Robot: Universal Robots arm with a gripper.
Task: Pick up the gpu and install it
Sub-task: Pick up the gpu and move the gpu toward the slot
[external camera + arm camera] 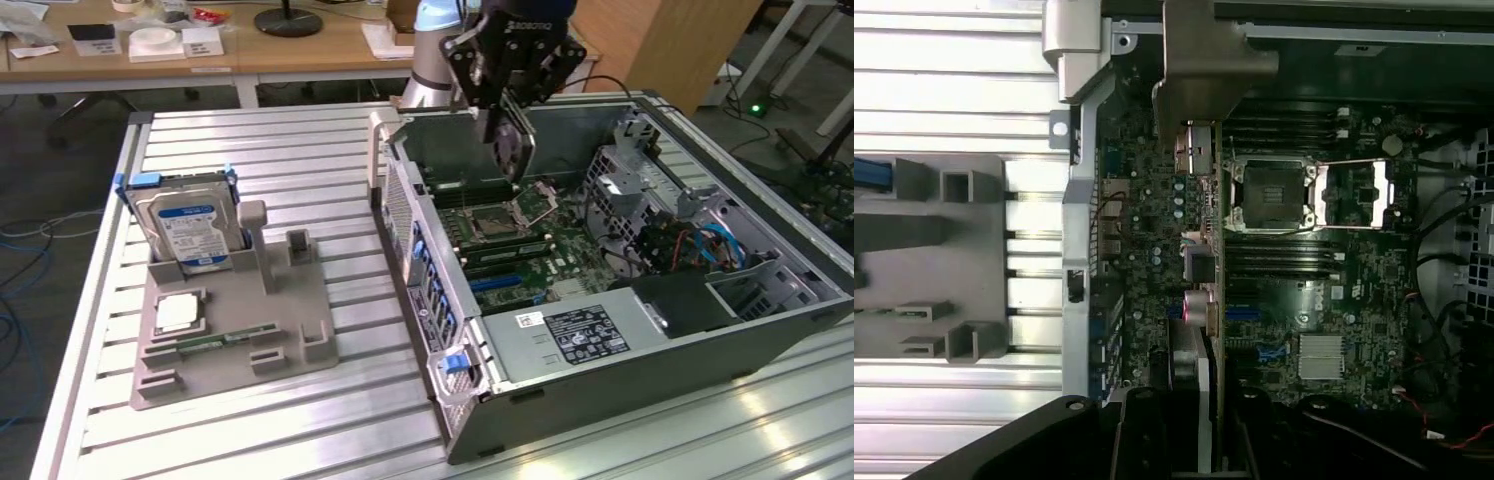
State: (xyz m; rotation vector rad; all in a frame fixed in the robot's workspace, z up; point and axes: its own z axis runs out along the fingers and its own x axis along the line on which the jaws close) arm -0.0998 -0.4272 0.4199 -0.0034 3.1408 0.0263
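- The open computer case (601, 390) is tight. I'd worry the card's metal bracket snags its wall on any descent.
- The motherboard (534, 255) has an uncovered CPU socket (491, 222) near the card's line, and a slip could scrape it.
- The gpu (514, 150) hangs on edge above the board with the hand (505, 108) clamped on its upper part. A skewed grip would miss the slot.
- Wooden desks (294, 55) stand behind the ribbed metal surface (267, 130). On it, a grey holder (300, 310) carries a hard drive (187, 225).
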